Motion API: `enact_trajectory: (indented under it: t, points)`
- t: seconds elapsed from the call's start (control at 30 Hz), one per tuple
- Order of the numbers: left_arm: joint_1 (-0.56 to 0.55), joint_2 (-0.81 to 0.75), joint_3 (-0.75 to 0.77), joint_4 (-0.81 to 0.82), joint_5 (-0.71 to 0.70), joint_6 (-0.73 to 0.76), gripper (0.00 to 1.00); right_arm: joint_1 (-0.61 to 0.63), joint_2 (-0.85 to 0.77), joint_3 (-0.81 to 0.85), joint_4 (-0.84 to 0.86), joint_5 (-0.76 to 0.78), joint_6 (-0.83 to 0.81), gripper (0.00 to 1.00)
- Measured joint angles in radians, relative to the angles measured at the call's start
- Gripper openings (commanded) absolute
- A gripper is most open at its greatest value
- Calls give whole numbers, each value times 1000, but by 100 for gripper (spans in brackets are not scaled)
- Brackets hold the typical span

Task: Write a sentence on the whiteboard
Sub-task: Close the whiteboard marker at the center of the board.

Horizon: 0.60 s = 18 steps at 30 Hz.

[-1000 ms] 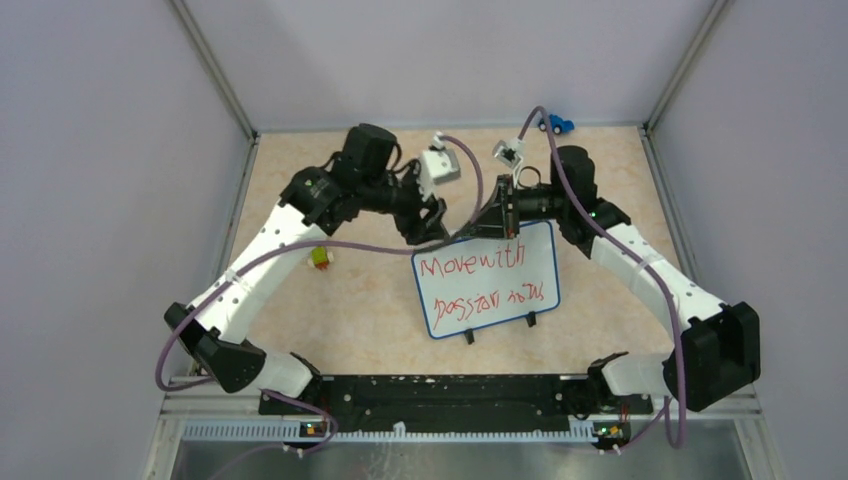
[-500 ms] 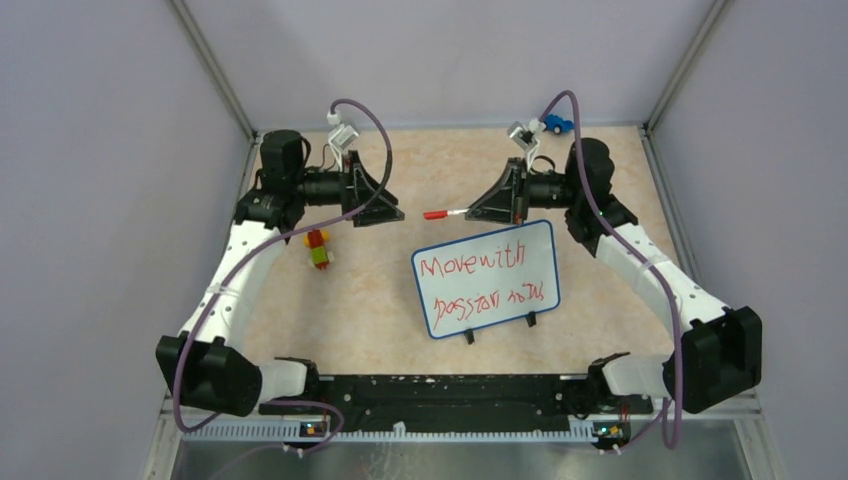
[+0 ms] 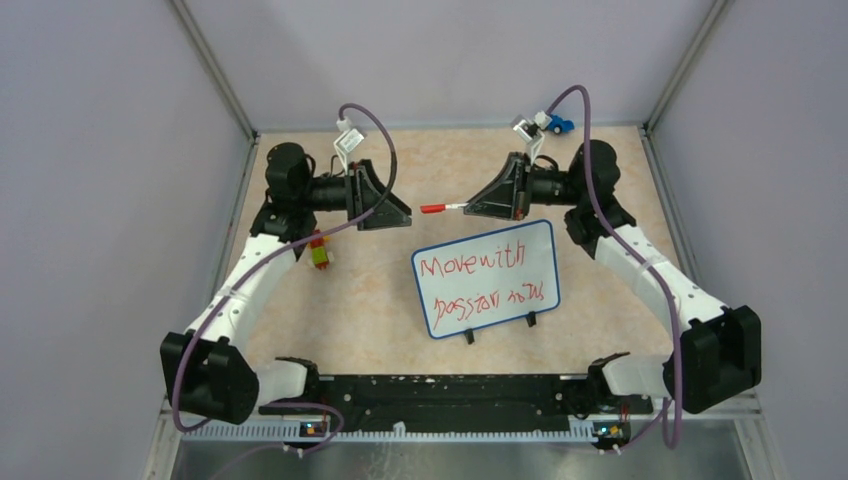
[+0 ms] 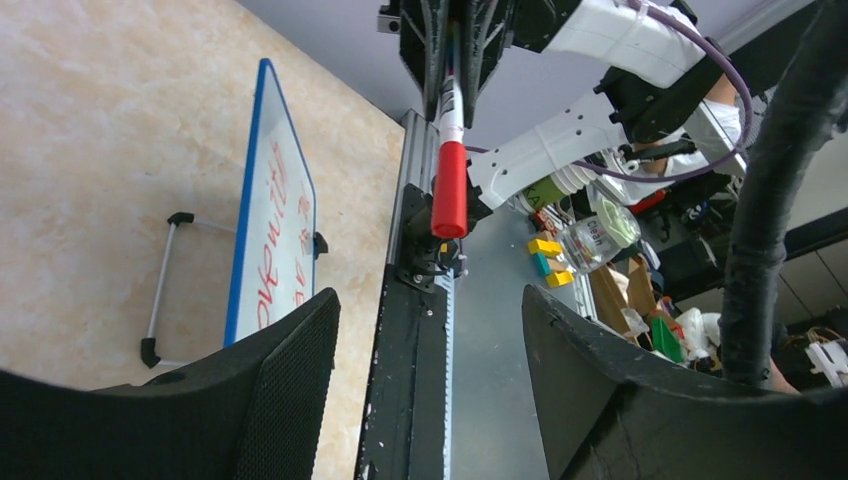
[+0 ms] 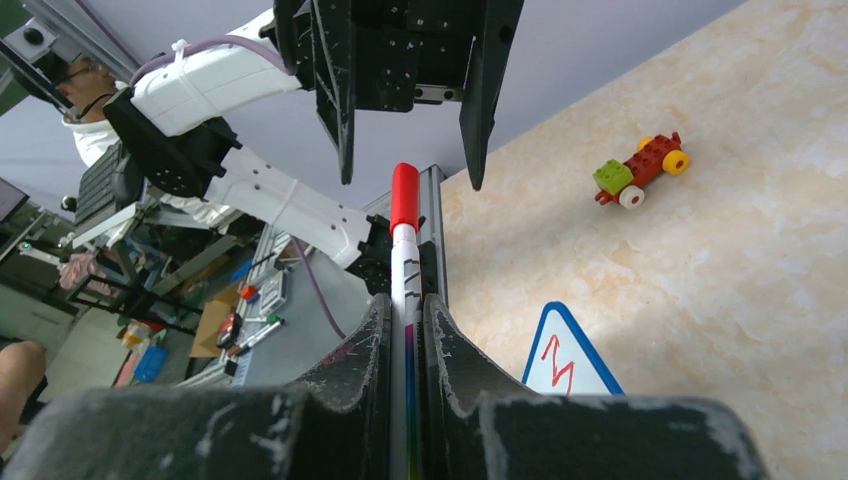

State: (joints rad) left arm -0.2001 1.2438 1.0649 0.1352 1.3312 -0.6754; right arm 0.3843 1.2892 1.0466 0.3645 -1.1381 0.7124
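The whiteboard (image 3: 486, 277) stands mid-table on black clip feet, blue-rimmed. The sentence (image 3: 472, 266) on it is red, "Move with" above a scrawled second line. My right gripper (image 3: 474, 207) is shut on a white marker with a red cap (image 3: 443, 208), held level above the table behind the board, cap pointing left. The marker shows between my fingers in the right wrist view (image 5: 404, 250). My left gripper (image 3: 403, 217) is open and empty, facing the marker's cap with a small gap. The marker hangs ahead of it in the left wrist view (image 4: 450, 150), where the board (image 4: 272, 235) appears at a slant.
A small red, green and yellow toy car (image 3: 319, 252) lies on the table under the left arm, also in the right wrist view (image 5: 640, 170). A blue toy (image 3: 558, 124) sits at the back wall. The arms' black base rail (image 3: 430, 392) runs along the near edge.
My left arm pulled back left from the board's top edge and turned its open jaws toward the right gripper. The right gripper lifted a little, still holding the capped marker.
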Motion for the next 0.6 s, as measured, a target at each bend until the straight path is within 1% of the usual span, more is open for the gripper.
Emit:
enact_trajectory:
  t: [0.1,0.23,0.6]
  points:
    - [-38,0,1,23,-4,-7,71,7,0,0,7,1,5,0]
    - [-83,9,15,6,-13,13,68,15,0,0,7,0,5,0]
    - [-117,18,40,-41,-27,62,60,35,0,-2,1,0,-2,0]
